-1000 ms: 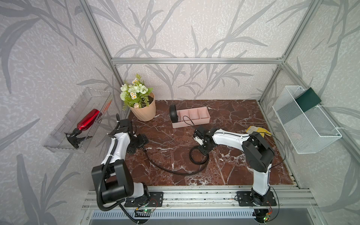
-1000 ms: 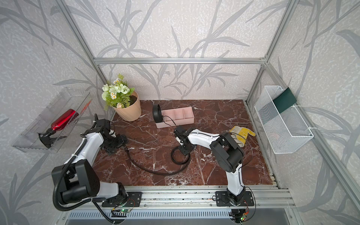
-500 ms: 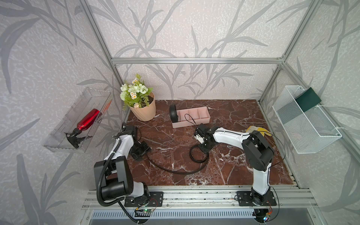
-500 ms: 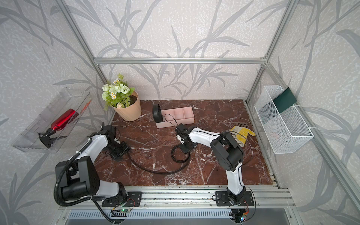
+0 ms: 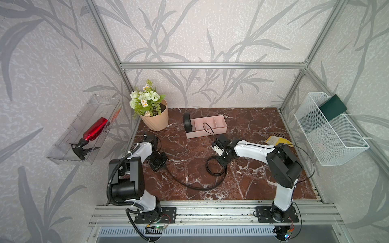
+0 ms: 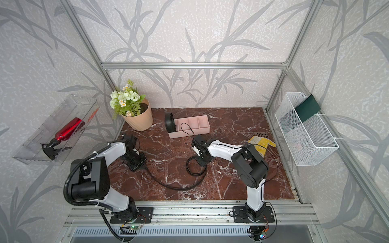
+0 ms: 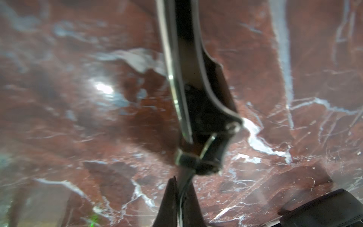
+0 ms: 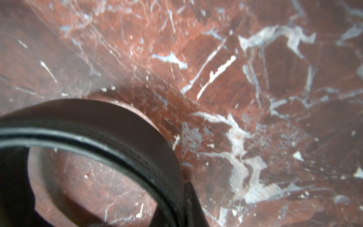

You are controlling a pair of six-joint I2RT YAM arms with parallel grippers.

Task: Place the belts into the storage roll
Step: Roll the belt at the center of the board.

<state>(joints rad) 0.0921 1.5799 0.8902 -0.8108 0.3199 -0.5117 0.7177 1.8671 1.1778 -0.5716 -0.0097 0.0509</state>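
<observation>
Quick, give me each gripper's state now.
Left gripper: shut on the belt at its buckle end.
Right gripper: shut on the belt's coiled end.

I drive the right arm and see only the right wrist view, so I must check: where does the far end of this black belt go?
Observer: The loose belt runs across the table to the left gripper, which is shut on its buckle end.
Operator: Is the storage roll near me?
Observer: The storage roll lies beyond the right gripper, toward the back wall, apart from it.
Operator: Is anything in it already?
Observer: A coiled belt stands on edge in the end compartment nearest the flowerpot; the other compartments hold no belt.
</observation>
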